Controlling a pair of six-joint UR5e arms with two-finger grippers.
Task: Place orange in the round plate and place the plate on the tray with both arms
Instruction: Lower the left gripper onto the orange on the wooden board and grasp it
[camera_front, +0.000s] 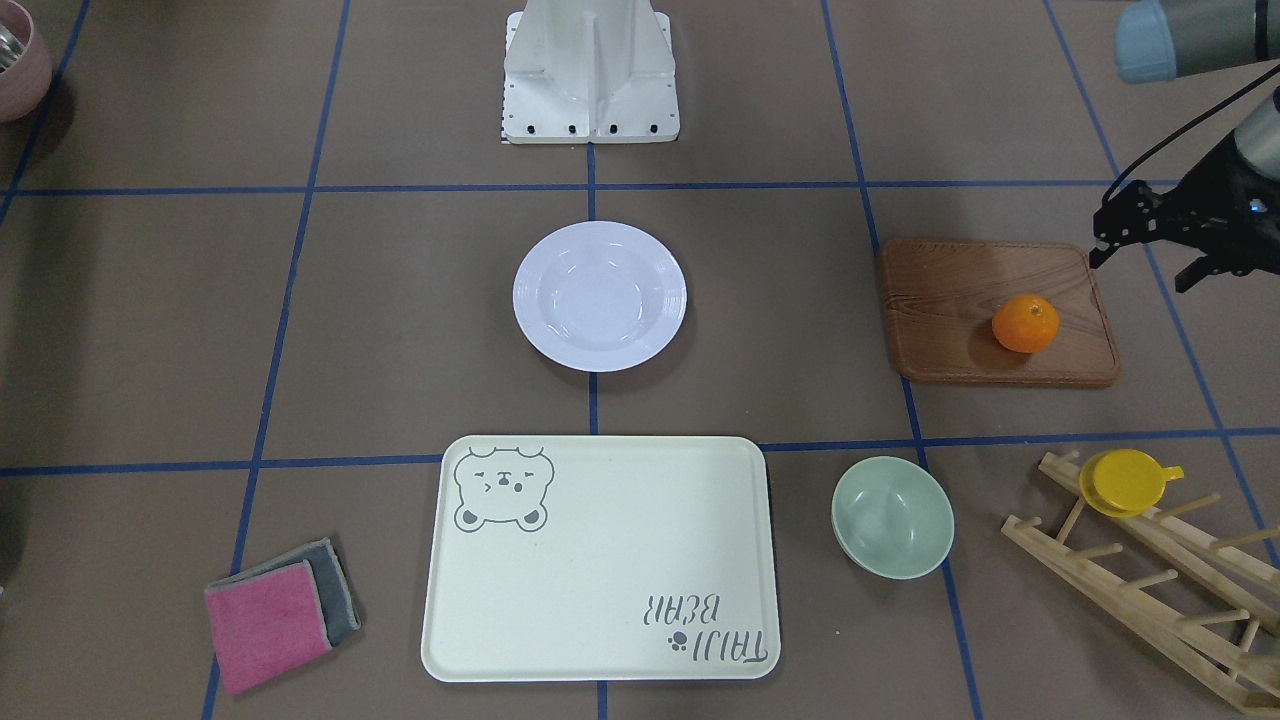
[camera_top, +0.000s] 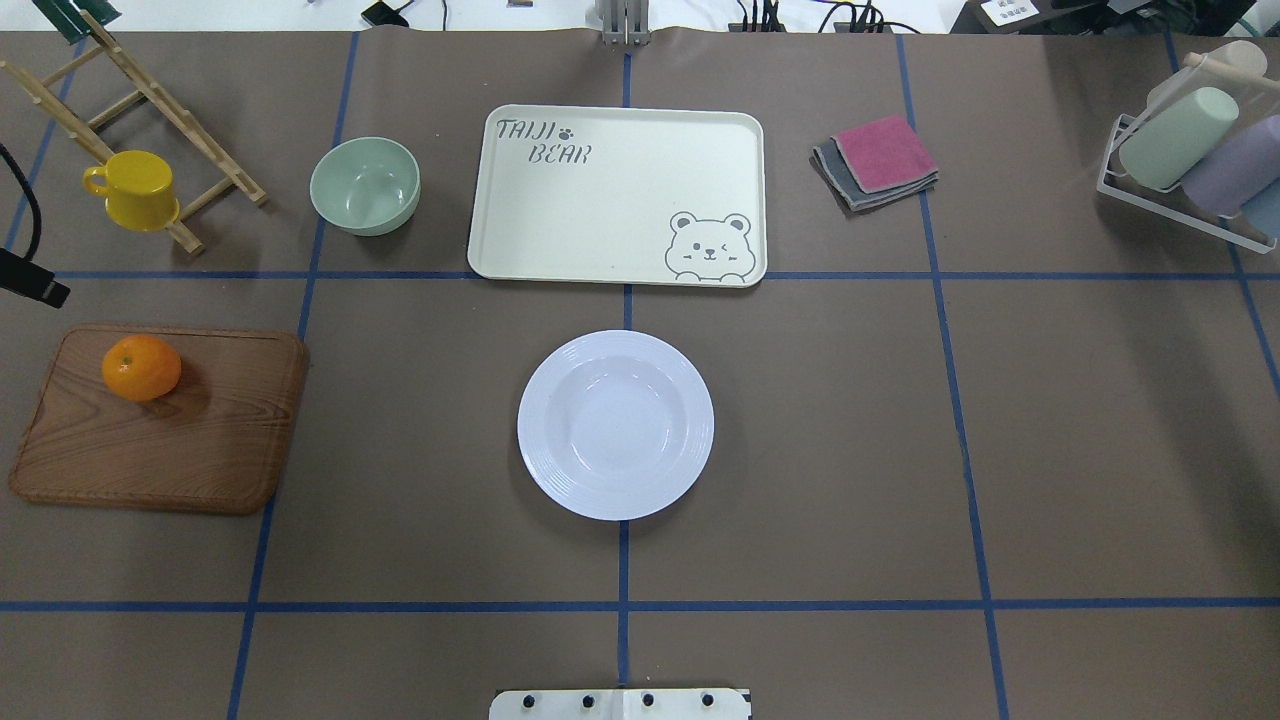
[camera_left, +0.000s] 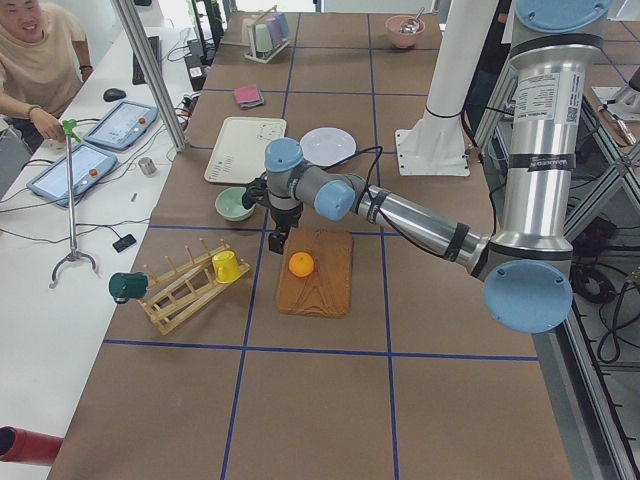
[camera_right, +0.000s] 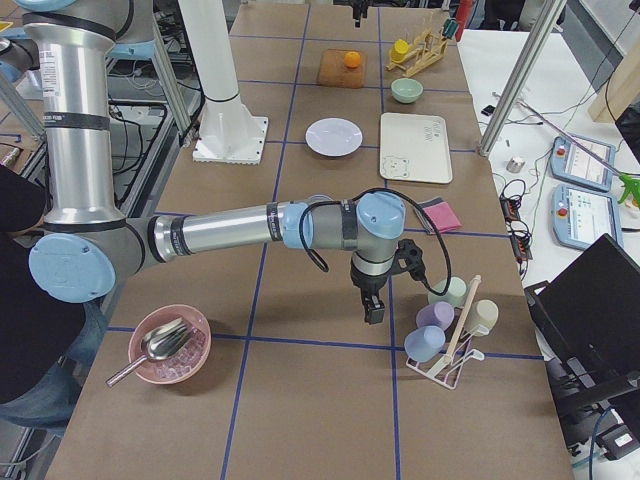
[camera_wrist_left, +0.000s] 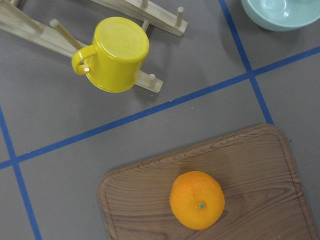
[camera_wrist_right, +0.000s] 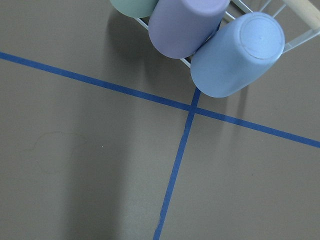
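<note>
the tray (camera_top: 600, 220) lies just beyond the round plate (camera_top: 545, 480); the orange (camera_top: 141, 367) sits apart on the wooden board (camera_top: 180, 450). left gripper (camera_front: 1140, 268) hovers near it, fingers spread; right gripper's (camera_right: 372, 312) are spread too. an off-centre pinch could roll it away.

Bench (camera_top: 1100, 450) has a brown-grey sheet on top, with blue tape lines (camera_top: 800, 605) laid out as a grid. Light is even and from above, shadows soft and short.

A white side table (camera_left: 40, 300) runs along the operators' side. It carries two teach pendants (camera_left: 125, 123), a mouse (camera_left: 113, 95) and loose cables. A person (camera_left: 35, 50) sits at it. A slanted aluminium frame post (camera_left: 150, 75) comes down at the bench edge.

From the opposite end, the same white table (camera_right: 570, 100) shows with another slanted post (camera_right: 520, 75), and a black laptop (camera_right: 590, 300) sits nearer the camera.
</note>
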